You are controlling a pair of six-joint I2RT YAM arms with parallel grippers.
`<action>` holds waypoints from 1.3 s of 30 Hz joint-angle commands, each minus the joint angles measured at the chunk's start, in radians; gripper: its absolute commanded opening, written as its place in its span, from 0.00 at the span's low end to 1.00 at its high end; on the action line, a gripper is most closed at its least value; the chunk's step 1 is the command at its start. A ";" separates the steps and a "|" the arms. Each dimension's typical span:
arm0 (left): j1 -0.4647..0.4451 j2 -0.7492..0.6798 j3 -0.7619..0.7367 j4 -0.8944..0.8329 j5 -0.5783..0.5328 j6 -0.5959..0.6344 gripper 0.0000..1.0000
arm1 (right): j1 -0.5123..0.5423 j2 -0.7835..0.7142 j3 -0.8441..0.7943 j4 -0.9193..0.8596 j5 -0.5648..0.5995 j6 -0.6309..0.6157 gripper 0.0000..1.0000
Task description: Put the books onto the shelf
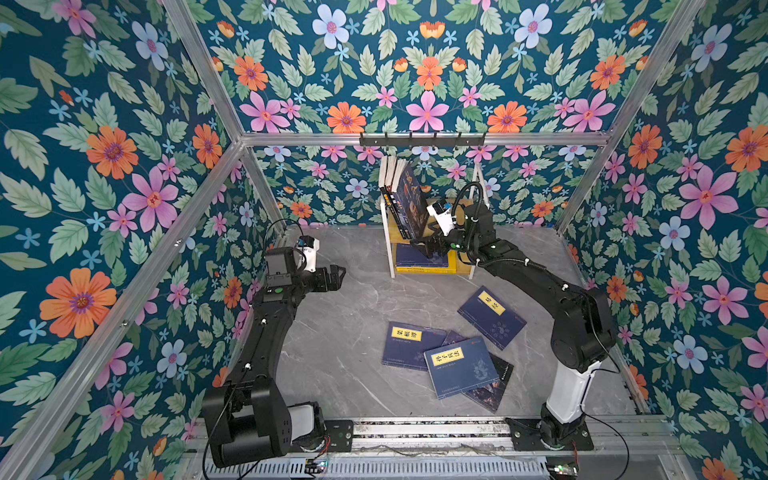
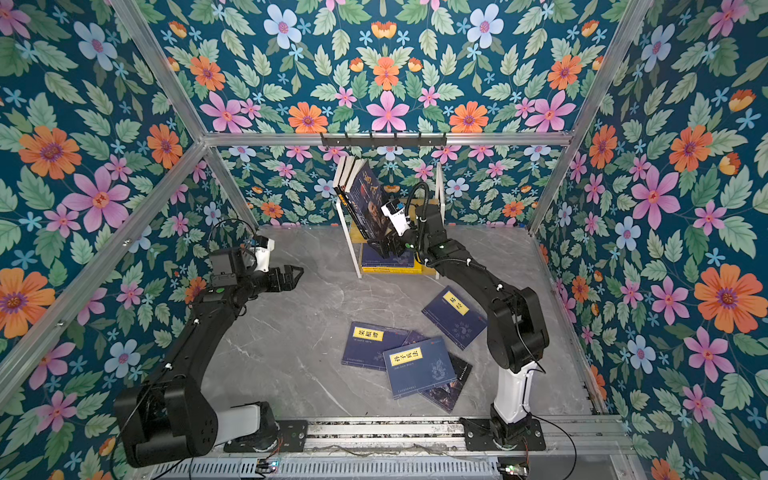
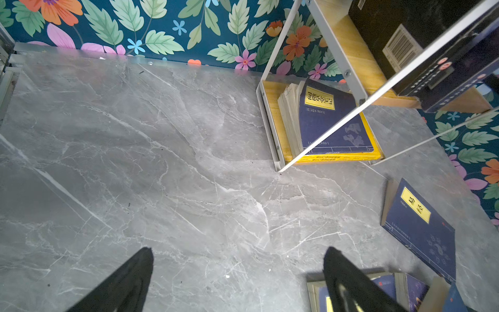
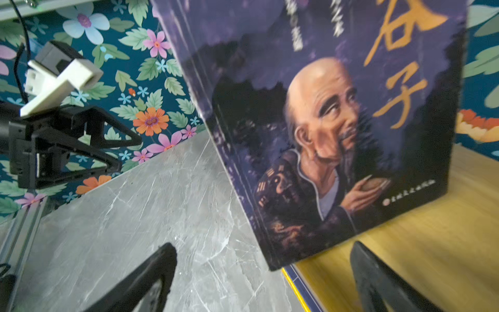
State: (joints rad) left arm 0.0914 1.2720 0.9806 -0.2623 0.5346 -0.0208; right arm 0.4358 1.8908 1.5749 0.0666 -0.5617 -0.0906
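Books (image 1: pixel 461 365) are partly shelved: several lean on the shelf's (image 1: pixel 389 249) upper board and a stack lies below. At least four remain on the bench (image 1: pixel 332 332). The left gripper (image 1: pixel 338 277) and right gripper (image 1: pixel 424 246) both gape, empty.

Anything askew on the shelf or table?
The dark book on the shelf upper board leans sideways, bottom corner seemingly at the board's edge. The book pile on the table lies overlapped and skewed.

Navy books (image 1: pixel 491 317) bear yellow labels; the tabletop (image 1: pixel 332 353) is grey marble; walls (image 1: pixel 104 166) show teal floral print.
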 commanded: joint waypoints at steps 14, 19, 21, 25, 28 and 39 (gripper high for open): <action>0.013 -0.001 0.006 0.018 0.016 0.000 1.00 | -0.049 0.132 0.107 -0.034 -0.132 -0.025 0.96; 0.014 0.003 -0.004 0.025 0.013 0.000 1.00 | -0.051 0.166 0.167 -0.069 -0.127 -0.032 0.93; 0.014 0.000 0.001 0.022 0.022 -0.001 1.00 | -0.052 0.179 0.189 -0.080 -0.121 -0.031 0.90; 0.016 0.004 -0.001 0.024 0.007 0.002 1.00 | -0.058 0.196 0.202 -0.080 -0.133 -0.021 0.86; 0.016 0.006 0.006 0.019 0.018 -0.002 1.00 | -0.058 0.203 0.202 -0.078 -0.137 -0.021 0.84; 0.017 0.010 -0.001 0.024 0.004 0.001 1.00 | -0.069 0.255 0.283 -0.137 -0.168 -0.041 0.78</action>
State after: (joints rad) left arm 0.1074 1.2823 0.9806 -0.2607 0.5449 -0.0242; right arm 0.3691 2.1330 1.8488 0.0113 -0.7200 -0.1314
